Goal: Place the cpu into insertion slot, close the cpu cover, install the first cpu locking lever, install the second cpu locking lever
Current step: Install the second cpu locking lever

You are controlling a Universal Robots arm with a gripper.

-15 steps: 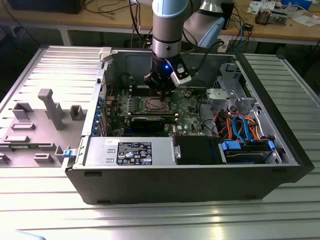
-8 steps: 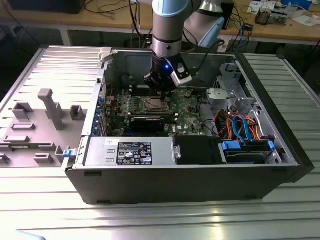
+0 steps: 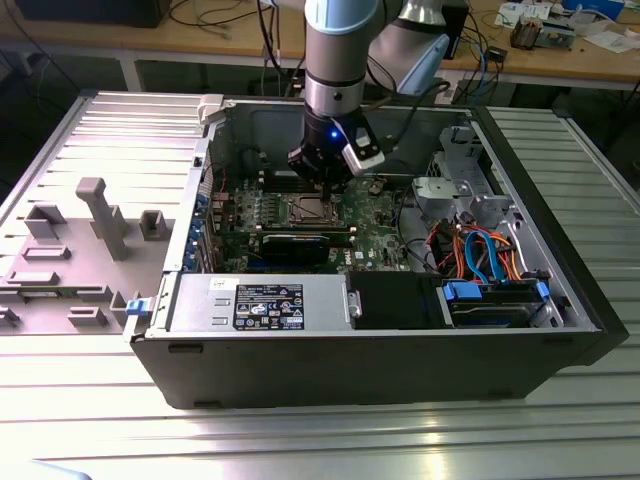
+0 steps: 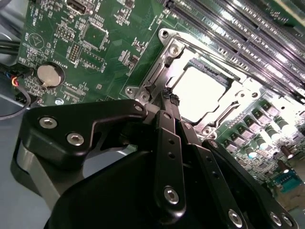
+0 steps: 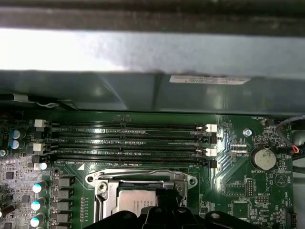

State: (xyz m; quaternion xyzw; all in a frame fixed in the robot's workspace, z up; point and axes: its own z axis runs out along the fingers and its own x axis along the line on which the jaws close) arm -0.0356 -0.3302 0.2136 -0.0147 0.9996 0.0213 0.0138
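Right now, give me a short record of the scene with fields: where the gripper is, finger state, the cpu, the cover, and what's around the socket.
gripper position: gripper low over the socket's edge, inside the open computer case
fingers: closed together, nothing visibly held
cpu: cpu lies flat in the insertion slot
cpu cover: cpu cover down around the chip
nearby: memory slots beside the socket, coin battery on the green motherboard
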